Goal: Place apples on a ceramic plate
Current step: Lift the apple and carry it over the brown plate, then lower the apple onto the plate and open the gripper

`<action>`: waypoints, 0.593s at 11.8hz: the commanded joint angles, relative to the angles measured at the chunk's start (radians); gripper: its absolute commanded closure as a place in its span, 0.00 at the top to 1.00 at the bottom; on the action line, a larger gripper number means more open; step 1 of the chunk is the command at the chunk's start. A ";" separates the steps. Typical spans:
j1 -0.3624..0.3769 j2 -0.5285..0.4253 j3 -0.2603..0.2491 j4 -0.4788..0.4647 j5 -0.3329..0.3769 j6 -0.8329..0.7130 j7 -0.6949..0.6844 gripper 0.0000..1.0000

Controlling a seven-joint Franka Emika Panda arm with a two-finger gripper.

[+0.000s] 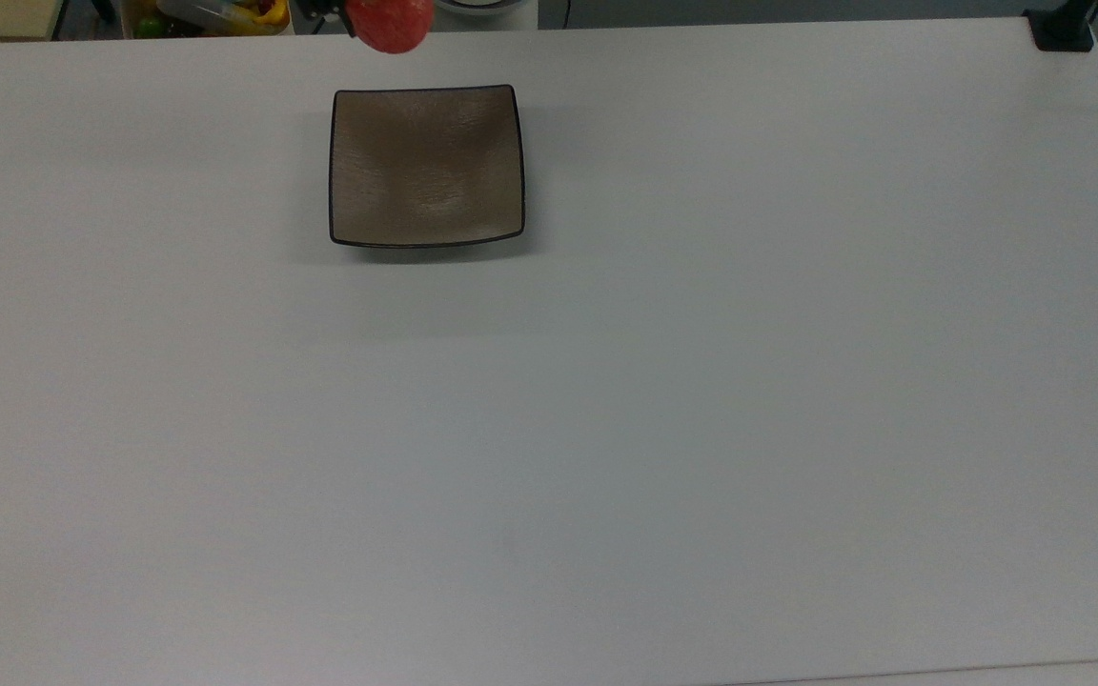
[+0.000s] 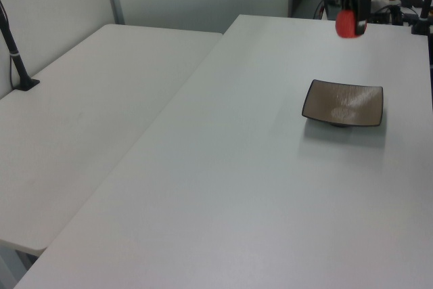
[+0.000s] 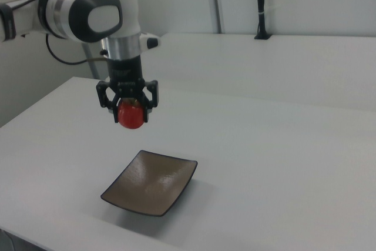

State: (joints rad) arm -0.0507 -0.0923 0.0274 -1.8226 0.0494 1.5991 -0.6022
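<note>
Apple (image 3: 131,116) is in the air, clamped between the end effector (image 3: 129,110) fingers, hanging below the wrist. In the right view it sits above and behind the plate's (image 3: 150,183) far edge, not over the centre. In the top view the apple (image 1: 391,24) is at the frame's upper edge, just past the plate (image 1: 426,164) rim. In the left view the apple (image 2: 346,23) hangs well above the desk (image 2: 270,167), up-frame of the plate (image 2: 343,103).

Handling, my read: small, firm, round, smooth skin. Light load for this arm. A two-finger pinch on a sphere only holds across the widest part; off-centre and it squirts out. Grip looks to be around the middle, stem end not visible.

Plate is empty, shallow, square, upturned corners. Ceramic, so hard and brittle: no contact with the rim on the way down.

Risk: apple rolls if released high; shallow dish won't stop much. I'd bring it over the centre dip and release low.

Arm (image 3: 88,10) comes in from the right view's left.
</note>
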 commanded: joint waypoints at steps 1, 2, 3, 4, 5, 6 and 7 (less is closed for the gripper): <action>0.038 -0.004 0.035 -0.168 -0.008 0.180 0.114 0.12; 0.046 0.000 0.042 -0.217 -0.028 0.230 0.137 0.12; 0.057 0.008 0.043 -0.271 -0.057 0.284 0.150 0.13; 0.061 0.025 0.043 -0.314 -0.089 0.326 0.160 0.13; 0.063 0.037 0.043 -0.352 -0.132 0.382 0.200 0.13; 0.063 0.061 0.043 -0.397 -0.191 0.480 0.260 0.13; 0.063 0.090 0.043 -0.411 -0.229 0.533 0.301 0.13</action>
State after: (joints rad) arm 0.0034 -0.0337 0.0723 -2.1650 -0.0951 1.9959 -0.4033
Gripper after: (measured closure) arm 0.251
